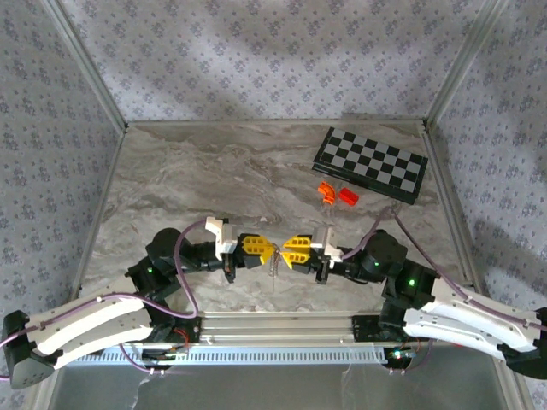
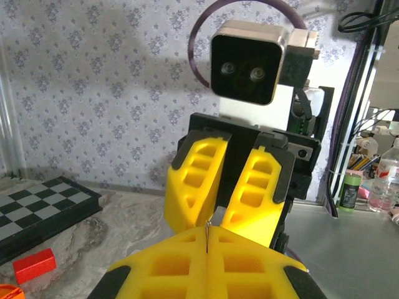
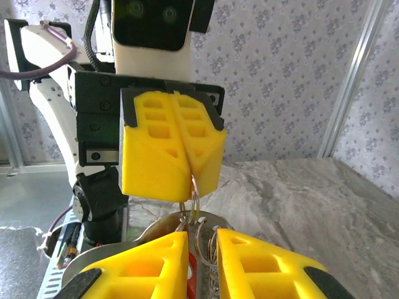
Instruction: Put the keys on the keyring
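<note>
My left gripper (image 1: 272, 250) and right gripper (image 1: 285, 250) meet tip to tip above the table's near middle. In the right wrist view the left gripper (image 3: 190, 180) is shut on a thin metal loop, the keyring (image 3: 197, 190), which hangs below its pads. A silvery key piece (image 3: 163, 232) with a red tag (image 3: 192, 274) and a cluster of coiled rings (image 3: 211, 252) sits in the gap between my right gripper's (image 3: 202, 240) fingers, which stand apart. From the left wrist, the ring's edge (image 2: 207, 232) shows as a thin line in the closed left gripper (image 2: 207, 240).
A folded chessboard (image 1: 369, 164) lies at the back right, with two orange-red blocks (image 1: 348, 195) just in front of it. The chessboard (image 2: 37, 205) and a red block (image 2: 34, 265) also show from the left wrist. Metal frame posts and patterned walls border the marble table (image 1: 214, 171).
</note>
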Robot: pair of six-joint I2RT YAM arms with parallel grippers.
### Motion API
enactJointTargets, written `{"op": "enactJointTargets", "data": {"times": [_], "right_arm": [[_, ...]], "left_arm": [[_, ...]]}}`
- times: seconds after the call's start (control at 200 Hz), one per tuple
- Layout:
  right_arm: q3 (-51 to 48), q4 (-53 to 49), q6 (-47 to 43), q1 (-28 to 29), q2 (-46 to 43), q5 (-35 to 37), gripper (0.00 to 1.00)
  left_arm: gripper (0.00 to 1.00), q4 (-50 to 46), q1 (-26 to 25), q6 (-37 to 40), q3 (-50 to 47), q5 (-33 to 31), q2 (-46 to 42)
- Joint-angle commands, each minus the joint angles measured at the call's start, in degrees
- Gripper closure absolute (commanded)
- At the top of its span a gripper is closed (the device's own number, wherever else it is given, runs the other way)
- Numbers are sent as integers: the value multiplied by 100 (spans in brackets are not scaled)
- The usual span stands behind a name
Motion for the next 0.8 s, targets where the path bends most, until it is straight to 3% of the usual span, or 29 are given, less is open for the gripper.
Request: {"op": "enactJointTargets", "data": {"times": [0.0,0.47,0.795], "right_arm": [[214,24,112,-44,10,-329,80],[121,318,189,-62,109,-364,81],[79,398,243,-66,169,-368,86]], "left_arm": [[100,108,5,84,215,198,-72],[100,60,3,82,210,224,-23],[100,33,6,86,205,230,-11]]}}
